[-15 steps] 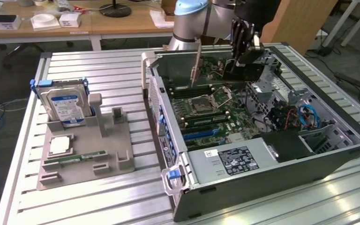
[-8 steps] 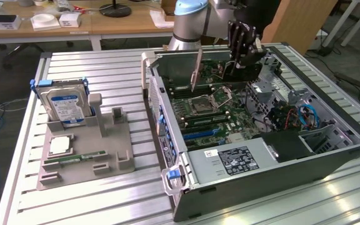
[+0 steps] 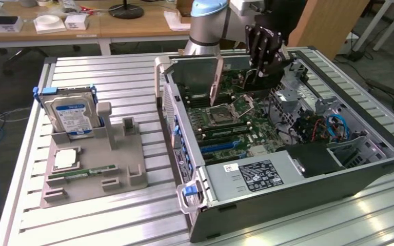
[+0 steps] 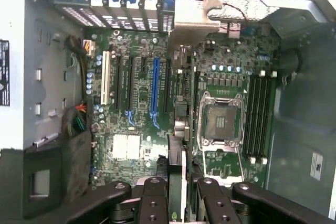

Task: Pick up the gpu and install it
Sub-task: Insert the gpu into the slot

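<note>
Pick-up judged done, install not yet. Gripping the gpu (image 3: 233, 77) with the gripper (image 3: 258, 69), jaws mostly closed and clamped on the card's end farthest from the case's slotted wall. Holding it upright, edge down, above the open computer case (image 3: 361, 169) and over the motherboard (image 3: 252, 123) inside it, clear of the board as far as can be told. From the wrist view, seen edge-on as a thin strip: gpu (image 4: 177, 156) running out from between the fingers (image 4: 155, 192) of the gripper (image 4: 179, 184) toward the case's slotted wall, between the long blue slot (image 4: 155, 87) and the empty processor socket (image 4: 220, 119). Cannot tell which slot it lines up with. Not seated, with no contact with any slot visible. Looks: thin flat dark card, greenish circuitry on the face, lighter tan-pink metal bracket (image 3: 217, 82) on the end toward the case's slotted wall. Outside the case, well apart on the exterior view's left: grey holder (image 3: 94, 169) with hard drive (image 3: 74, 115) standing upright in it and memory stick (image 3: 80, 173) lying flat.
</note>
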Motion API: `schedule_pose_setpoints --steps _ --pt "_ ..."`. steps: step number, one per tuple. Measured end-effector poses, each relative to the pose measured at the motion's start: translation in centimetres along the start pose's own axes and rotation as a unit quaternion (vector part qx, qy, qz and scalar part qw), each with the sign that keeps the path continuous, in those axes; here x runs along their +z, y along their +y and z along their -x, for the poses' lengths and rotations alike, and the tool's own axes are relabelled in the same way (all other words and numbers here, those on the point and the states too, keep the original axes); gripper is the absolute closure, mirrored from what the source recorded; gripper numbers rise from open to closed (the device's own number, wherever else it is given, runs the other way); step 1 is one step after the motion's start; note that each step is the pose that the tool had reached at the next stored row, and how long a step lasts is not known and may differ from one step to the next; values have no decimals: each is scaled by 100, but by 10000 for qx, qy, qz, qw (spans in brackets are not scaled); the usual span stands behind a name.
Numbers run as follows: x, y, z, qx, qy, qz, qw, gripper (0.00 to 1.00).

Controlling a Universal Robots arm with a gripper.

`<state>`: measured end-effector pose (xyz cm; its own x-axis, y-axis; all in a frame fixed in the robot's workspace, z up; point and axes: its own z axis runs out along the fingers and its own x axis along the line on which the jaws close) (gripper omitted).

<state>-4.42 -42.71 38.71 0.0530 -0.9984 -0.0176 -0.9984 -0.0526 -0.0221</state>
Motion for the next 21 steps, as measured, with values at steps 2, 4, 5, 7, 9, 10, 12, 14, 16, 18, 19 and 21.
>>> schedule_pose_setpoints --steps 2,4,5,7,9,10,12,14,16,18,19,21 --pt "17 13 -1 -19 -10 -1 10000 74" --pt "80 31 -3 208 -5 -5 9998 74" --pt "92 39 -11 220 -4 -5 9998 74" --pt "124 47 -29 220 -5 -5 9998 74" --pt "159 51 -55 220 -4 -5 9998 74" --pt "178 54 -74 220 -4 -5 9998 74" --pt "213 59 -118 220 -5 -5 9998 74" --pt "248 66 -172 221 -7 -7 9998 74" --pt "272 67 -178 220 -4 -2 9998 74" --pt "303 72 -179 221 -3 6 9998 74" --pt "315 72 -180 220 -1 16 9998 74" --pt "333 74 -189 221 3 47 9997 74"
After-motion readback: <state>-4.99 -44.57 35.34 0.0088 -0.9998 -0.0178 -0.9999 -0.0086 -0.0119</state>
